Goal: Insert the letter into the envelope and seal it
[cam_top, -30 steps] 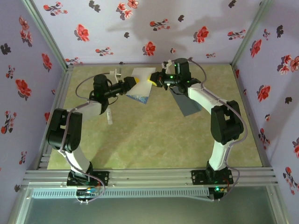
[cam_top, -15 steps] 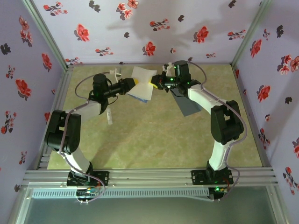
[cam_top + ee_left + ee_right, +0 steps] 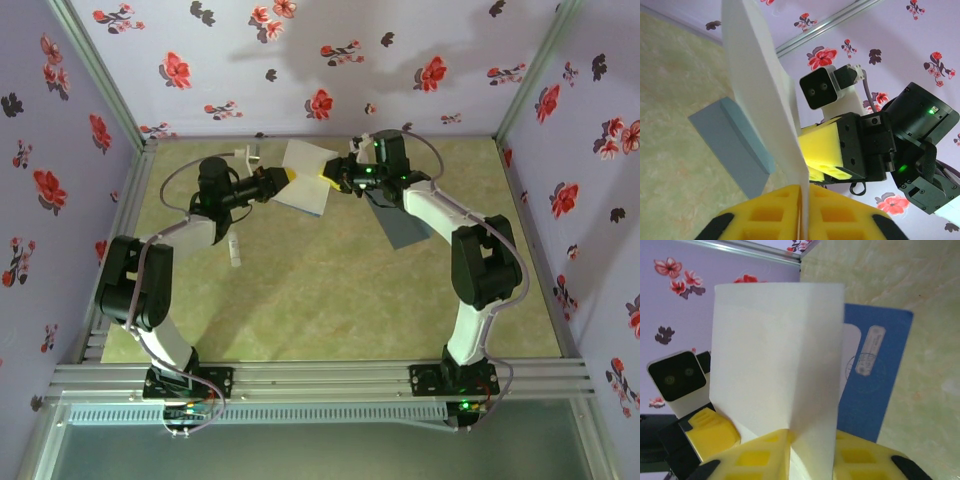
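Rails of metal (image 3: 320,378) at the near edge carry the 2 arms, the left one on the left and the right one on the right. Beyond them we see the green table (image 3: 320,300), mostly bare in its near half. On the left side, past the middle, a small white stick (image 3: 233,250) lies flat on the table, near the left arm. On the right side the envelope (image 3: 403,228) lies flat on the table, grey, partly under the right arm and apart from the letter.

Farther back, the 2 grippers face each other and the letter (image 3: 308,178) is held up between them, off the table. The left gripper (image 3: 288,177) is clamped on it: in its wrist view the yellow fingers (image 3: 770,212) meet on the lower edge of the white sheet. The right gripper (image 3: 326,172) has the sheet between its yellow fingers (image 3: 762,447), but we cannot tell if they press on it. The sheet is bent along 1 crease. Behind it a blue piece (image 3: 880,405) with a round stamp mark shows; we cannot tell if it belongs to the letter.

Behind everything stands the flowered wall (image 3: 330,60).
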Robot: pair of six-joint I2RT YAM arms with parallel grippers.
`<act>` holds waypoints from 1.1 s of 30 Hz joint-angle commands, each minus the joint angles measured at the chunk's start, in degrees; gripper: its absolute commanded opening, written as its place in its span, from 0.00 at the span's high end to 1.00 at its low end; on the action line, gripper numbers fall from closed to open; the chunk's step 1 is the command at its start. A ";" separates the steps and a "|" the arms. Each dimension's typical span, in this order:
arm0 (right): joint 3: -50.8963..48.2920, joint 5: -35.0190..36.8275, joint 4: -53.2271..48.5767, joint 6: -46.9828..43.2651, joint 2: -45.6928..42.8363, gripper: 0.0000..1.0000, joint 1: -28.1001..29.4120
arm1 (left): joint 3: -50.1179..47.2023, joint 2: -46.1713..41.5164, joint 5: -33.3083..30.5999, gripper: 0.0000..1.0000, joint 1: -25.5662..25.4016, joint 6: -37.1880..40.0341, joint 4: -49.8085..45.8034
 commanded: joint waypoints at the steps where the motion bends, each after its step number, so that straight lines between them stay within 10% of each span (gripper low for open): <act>1: -1.08 0.70 -0.52 -1.22 -2.80 0.68 -0.84 | 1.96 -1.74 1.30 0.89 -0.39 0.95 -0.08; 10: -5.51 -0.14 2.03 -0.89 -5.07 0.30 -2.21 | 2.66 -2.37 1.30 0.89 -0.32 -0.11 1.04; 33: -15.32 -8.58 40.46 19.02 -2.57 0.32 0.80 | 3.43 -1.84 -0.46 0.86 -0.72 -2.76 4.70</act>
